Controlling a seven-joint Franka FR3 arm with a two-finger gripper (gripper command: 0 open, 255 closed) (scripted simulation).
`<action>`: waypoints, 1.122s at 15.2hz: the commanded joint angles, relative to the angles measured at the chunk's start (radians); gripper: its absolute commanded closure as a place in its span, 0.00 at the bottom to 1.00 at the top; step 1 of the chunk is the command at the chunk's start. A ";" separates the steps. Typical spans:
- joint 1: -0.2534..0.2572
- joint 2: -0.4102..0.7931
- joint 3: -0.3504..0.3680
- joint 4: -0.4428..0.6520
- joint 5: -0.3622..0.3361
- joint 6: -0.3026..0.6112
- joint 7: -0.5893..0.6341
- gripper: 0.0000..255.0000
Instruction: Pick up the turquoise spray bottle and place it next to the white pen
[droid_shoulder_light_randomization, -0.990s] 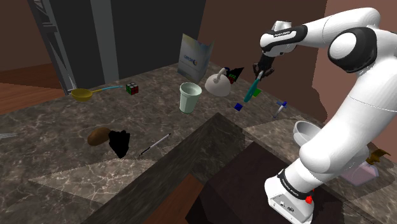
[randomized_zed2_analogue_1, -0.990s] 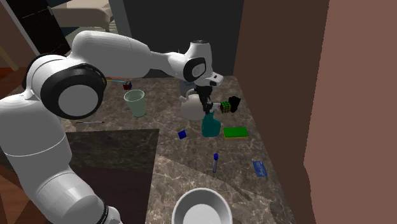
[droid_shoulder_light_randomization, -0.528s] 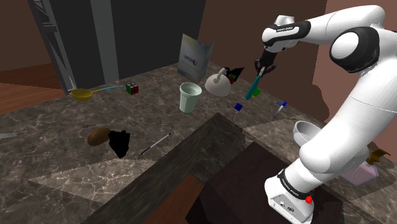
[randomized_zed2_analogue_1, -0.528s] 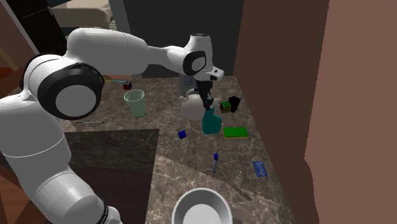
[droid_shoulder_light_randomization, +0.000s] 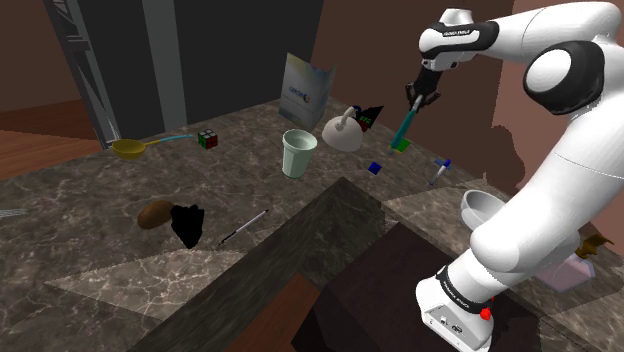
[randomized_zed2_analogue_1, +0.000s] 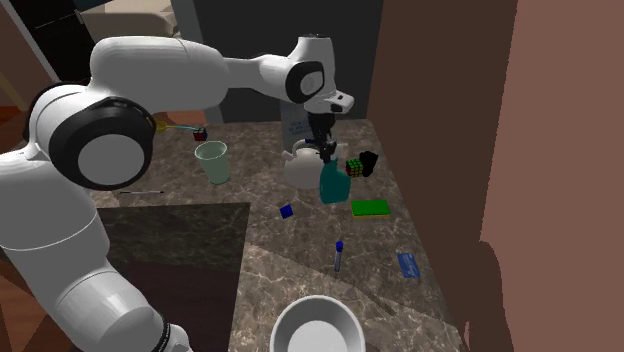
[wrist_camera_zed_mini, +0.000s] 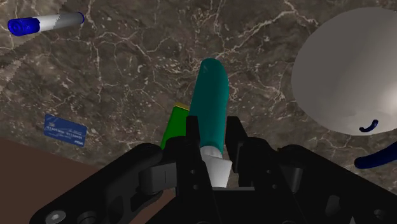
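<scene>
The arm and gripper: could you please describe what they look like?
The arm is glossy white, built of rounded tubular links with dark grey discs at the joints. Small dark lettering marks the link by the wrist, and a red button sits on the base. The gripper is all black and blocky, with two flat fingers.

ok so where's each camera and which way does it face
Shoulder view: beside the stand, looking down across the marble counter; white arm shows.
Second exterior view: near the arm's base, facing along the counter; arm at left.
Wrist view: on the gripper, looking down; black fingers clasp the turquoise spray bottle.
Shared: that bottle, the blue-capped marker.
</scene>
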 joint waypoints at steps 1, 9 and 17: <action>0.000 -0.003 0.000 0.025 0.000 -0.028 -0.001 1.00; 0.094 -0.124 0.061 -0.124 -0.036 -0.015 0.163 1.00; 0.190 -0.206 0.150 -0.219 -0.049 -0.023 0.351 1.00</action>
